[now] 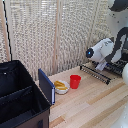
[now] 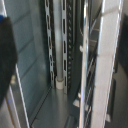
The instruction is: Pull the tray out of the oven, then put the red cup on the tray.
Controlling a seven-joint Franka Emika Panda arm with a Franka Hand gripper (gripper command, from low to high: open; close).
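The oven's open door sticks out at the exterior view's far right, its front edge hanging over the tabletop (image 1: 95,102). The arm's fingers (image 1: 102,66) sit right at the rack, still open and not clamped on a bar; the wrist view shows only shiny bars (image 2: 95,65) and the oven's inside wall. The pulling step has not begun yet. Next would come closing the fingers at the oven. One tray, one oven, one red cup, beside one white bowl (image 1: 61,87) of yellow food.
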